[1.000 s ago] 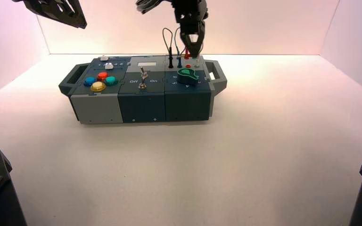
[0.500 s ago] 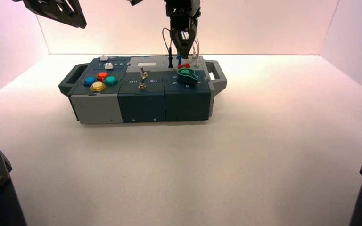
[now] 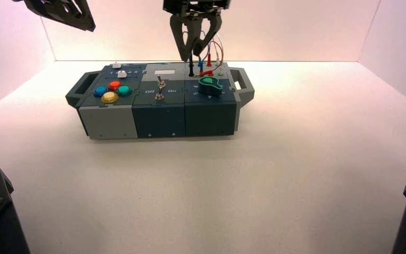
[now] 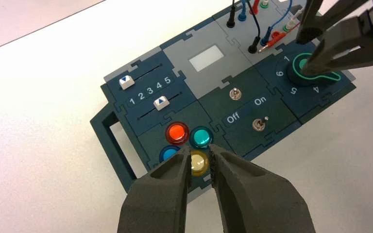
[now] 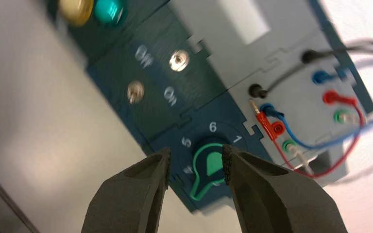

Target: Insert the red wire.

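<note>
Pale wall [image 3: 296, 32] behind; right end effector [image 3: 191, 56] wide open, empty, at the grey-navy box's [image 3: 161, 119] one o'clock; left end effector [image 4: 200, 149] parted, empty, at ten. Thin red-plugged wire [image 5: 358, 119]: one plug seated, one loose!

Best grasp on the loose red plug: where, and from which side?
Grip its red sleeve, probably from above, pincer closing across its length. It lies flat on the box, bare metal tip toward the black plug; the blue plug sits close beside, so clearance looks tight.
</note>
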Motion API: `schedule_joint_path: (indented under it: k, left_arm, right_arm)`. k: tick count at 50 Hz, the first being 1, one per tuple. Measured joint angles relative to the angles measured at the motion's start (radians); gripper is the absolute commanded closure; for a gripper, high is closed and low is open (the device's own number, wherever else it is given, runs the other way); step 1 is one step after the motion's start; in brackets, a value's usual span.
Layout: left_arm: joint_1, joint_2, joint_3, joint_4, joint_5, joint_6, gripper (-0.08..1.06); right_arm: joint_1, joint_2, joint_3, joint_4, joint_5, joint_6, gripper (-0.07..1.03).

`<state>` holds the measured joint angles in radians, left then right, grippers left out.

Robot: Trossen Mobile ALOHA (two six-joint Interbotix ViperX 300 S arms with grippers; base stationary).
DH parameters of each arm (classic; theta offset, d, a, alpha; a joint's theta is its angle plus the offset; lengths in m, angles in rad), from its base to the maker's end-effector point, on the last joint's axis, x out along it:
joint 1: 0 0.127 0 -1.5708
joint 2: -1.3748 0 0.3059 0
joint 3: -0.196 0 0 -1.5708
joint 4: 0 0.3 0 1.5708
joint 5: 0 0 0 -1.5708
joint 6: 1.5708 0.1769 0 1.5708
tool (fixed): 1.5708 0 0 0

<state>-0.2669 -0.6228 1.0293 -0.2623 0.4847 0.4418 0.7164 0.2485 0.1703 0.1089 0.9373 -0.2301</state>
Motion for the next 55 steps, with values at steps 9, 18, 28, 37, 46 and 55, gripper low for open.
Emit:
schedule_joint_path:
  k: [9, 18, 28, 37, 46, 55]
  left_arm:
    - [0.0, 0.0, 0.0, -0.002, 0.0, -0.002, 0.75]
    - [0.002, 0.0, 0.0, -0.008, -0.014, -0.052, 0.75]
    - [0.002, 0.0, 0.0, -0.009, -0.02, -0.06, 0.75]
    - [0.002, 0.0, 0.0, -0.011, -0.028, -0.061, 0.75]
    - [0.002, 0.002, 0.002, -0.011, -0.04, -0.061, 0.75]
    - [-0.015, 0.003, 0.006, -0.011, -0.046, -0.06, 0.75]
  right_arm:
    - [-0.002, -0.054, 0.101, 0.012, -0.135, 0.187, 0.4]
    - [-0.012, -0.101, 0.19, 0.087, -0.268, 0.253, 0.4]
    - [-0.048, -0.138, 0.279, 0.219, -0.41, 0.267, 0.4]
    - [-0.101, -0.152, 0.365, 0.29, -0.503, 0.267, 0.4]
    - [-0.112, -0.152, 0.37, 0.296, -0.529, 0.265, 0.4]
    - [-0.114, -0.147, 0.37, 0.308, -0.548, 0.267, 0.4]
